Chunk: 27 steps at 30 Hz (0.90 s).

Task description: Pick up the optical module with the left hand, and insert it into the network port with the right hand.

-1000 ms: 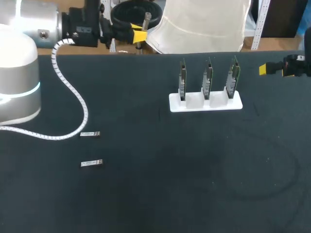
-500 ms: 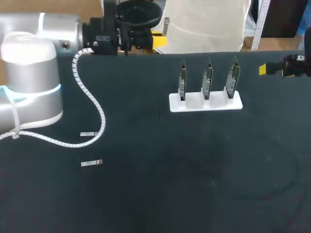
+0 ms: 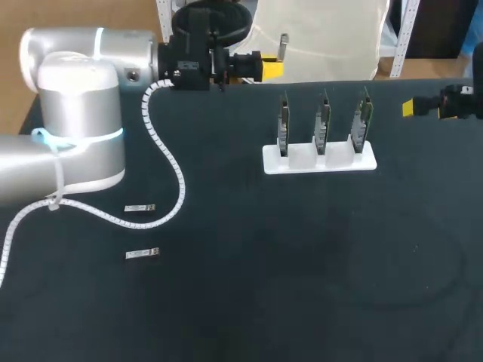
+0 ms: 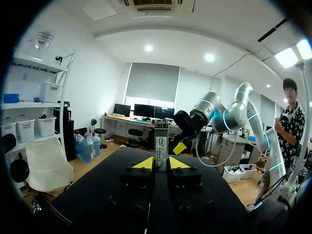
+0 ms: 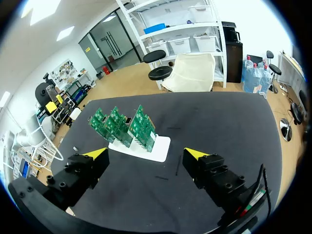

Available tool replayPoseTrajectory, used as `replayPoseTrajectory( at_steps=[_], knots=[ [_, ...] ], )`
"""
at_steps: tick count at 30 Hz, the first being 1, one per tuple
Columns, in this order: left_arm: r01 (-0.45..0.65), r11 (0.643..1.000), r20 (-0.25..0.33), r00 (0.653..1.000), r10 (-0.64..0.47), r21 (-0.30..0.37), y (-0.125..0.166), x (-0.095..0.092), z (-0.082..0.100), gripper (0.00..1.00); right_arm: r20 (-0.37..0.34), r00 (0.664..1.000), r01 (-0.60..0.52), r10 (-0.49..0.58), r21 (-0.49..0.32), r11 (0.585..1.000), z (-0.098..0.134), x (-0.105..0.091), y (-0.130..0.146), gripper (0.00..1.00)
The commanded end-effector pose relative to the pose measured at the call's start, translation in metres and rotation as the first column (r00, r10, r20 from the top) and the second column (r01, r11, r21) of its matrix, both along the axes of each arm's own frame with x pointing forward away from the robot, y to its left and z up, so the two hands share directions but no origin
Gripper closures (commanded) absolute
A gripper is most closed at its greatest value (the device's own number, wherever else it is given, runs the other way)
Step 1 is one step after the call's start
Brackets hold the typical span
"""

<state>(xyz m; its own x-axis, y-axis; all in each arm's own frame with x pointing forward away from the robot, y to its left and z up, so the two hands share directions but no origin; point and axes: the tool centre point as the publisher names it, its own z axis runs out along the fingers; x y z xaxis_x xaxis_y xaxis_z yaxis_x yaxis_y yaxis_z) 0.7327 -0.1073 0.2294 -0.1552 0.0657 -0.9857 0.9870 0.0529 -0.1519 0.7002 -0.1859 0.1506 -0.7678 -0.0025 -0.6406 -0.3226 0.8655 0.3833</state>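
Note:
My left gripper (image 3: 269,69) hovers over the table's far edge, left of the boards, shut on a small silver optical module (image 3: 284,46) that sticks out past its yellow tips. In the left wrist view the module (image 4: 161,145) stands upright, pinched between the fingers of that gripper (image 4: 161,163). Three green network boards (image 3: 322,122) stand in a white holder (image 3: 302,161) at the back middle. My right gripper (image 3: 411,108) sits at the table's right edge, beside the boards. Its own view shows it (image 5: 146,154) wide open, with the boards (image 5: 127,125) ahead of it.
Two spare optical modules lie flat on the dark table at the left, one (image 3: 139,208) a little behind the other (image 3: 142,253). My left arm's white coiled cable (image 3: 167,158) droops onto the table near them. The holder's base (image 5: 155,147) shows beneath the boards.
My left arm has swung right along the table's far edge, carrying the module toward the boards. Its cable trailed along. The right arm has stayed where it was.

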Motion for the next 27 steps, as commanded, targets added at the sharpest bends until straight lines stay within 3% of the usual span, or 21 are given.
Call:
replayPoseTrajectory(
  at_steps=[1, 12, 27],
  knots=[
    [0.016, 1.0, 0.015, 1.0, -0.015, -0.021, -0.004, 0.006, -0.008, 1.0, 0.001, 1.0, 0.004, -0.004, -0.003, 1.0, 0.0, -0.001, 0.001, 0.0],
    [0.015, 0.998, 0.037, 0.999, -0.013, -0.057, -0.004, 0.015, -0.019, 1.0, 0.001, 1.0, 0.004, -0.004, -0.003, 1.0, 0.0, -0.001, 0.001, 0.0],
    [0.023, 0.999, 0.025, 0.999, -0.022, -0.029, -0.024, 0.024, -0.028, 1.0, 0.001, 1.0, 0.004, -0.004, -0.003, 1.0, 0.0, -0.001, 0.001, 0.0]
  ],
)
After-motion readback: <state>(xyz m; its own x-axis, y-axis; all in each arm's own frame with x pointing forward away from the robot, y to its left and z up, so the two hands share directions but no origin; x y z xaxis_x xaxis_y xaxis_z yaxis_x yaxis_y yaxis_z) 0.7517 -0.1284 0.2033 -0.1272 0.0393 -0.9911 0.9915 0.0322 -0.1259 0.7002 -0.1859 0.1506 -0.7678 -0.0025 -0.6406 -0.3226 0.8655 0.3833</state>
